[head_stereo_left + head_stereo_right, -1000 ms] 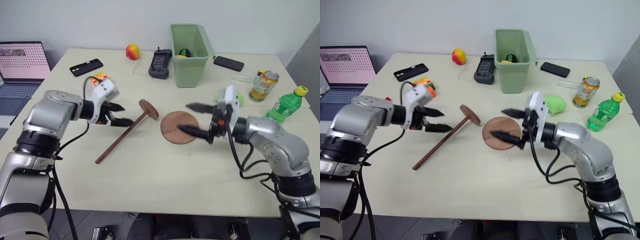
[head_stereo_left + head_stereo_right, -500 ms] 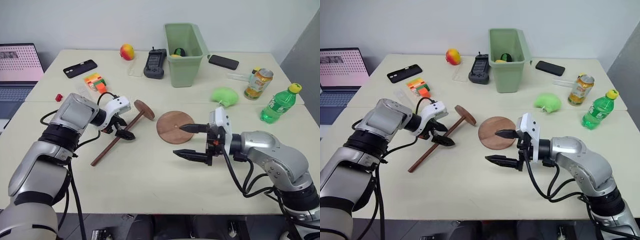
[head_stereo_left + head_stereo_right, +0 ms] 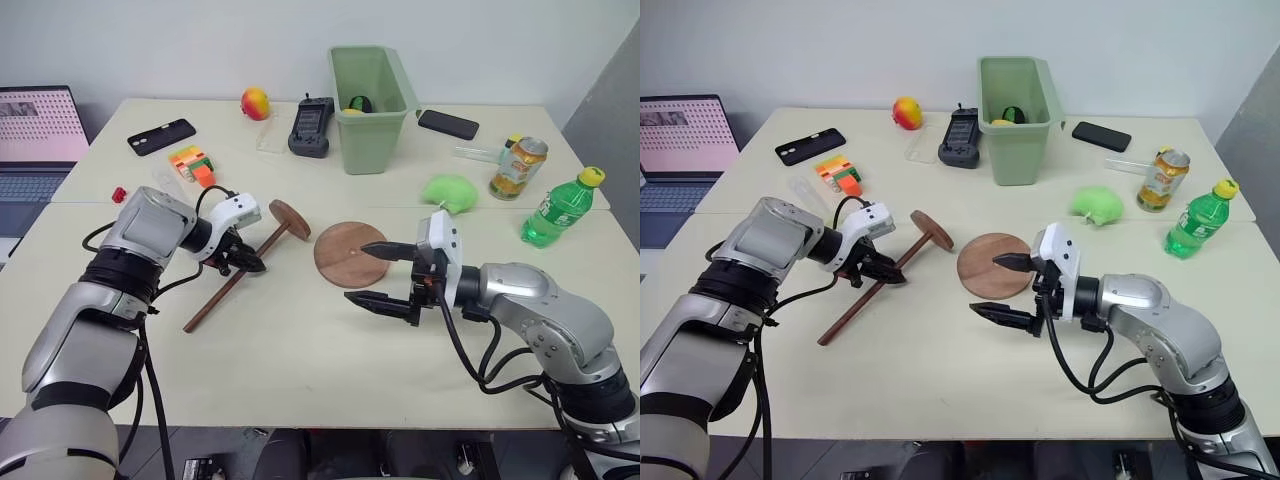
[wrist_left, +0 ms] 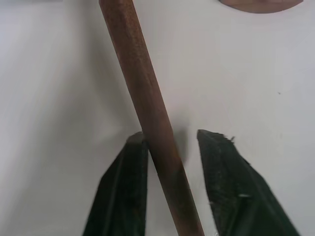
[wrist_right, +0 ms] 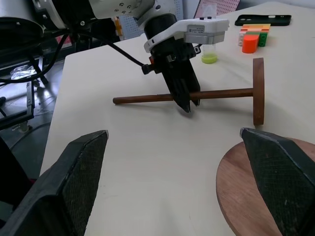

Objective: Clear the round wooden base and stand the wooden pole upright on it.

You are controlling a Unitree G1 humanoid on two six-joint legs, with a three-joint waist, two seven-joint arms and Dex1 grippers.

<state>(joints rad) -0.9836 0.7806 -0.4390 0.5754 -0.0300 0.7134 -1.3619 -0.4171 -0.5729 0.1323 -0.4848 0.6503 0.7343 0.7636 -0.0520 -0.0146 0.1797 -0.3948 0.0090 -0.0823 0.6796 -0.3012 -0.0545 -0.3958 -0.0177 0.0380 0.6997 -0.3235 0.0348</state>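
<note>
Judged long thin dark-brown wooden pole (image 3: 232, 283) stiff, light, smooth, disc-heavy; left gripper (image 3: 247, 264) closing around mid-shaft, right gripper (image 3: 383, 275) spread wide near bare round reddish-brown wooden base (image 3: 343, 254).

The laptop (image 3: 38, 140) is cut by the picture's edge; its screen content is too small to read. Inside the green bin (image 3: 1016, 105), a yellow item and a dark item show only partly above the rim; neither can be identified. In the left wrist view the wooden pole (image 4: 147, 113) runs out of frame at both ends, and the round wooden base (image 4: 261, 4) appears as a sliver. The fingers (image 4: 123, 187) of the left gripper (image 3: 248, 264) do not both press the pole yet. The can's (image 3: 515, 166) label is unreadable.
</note>
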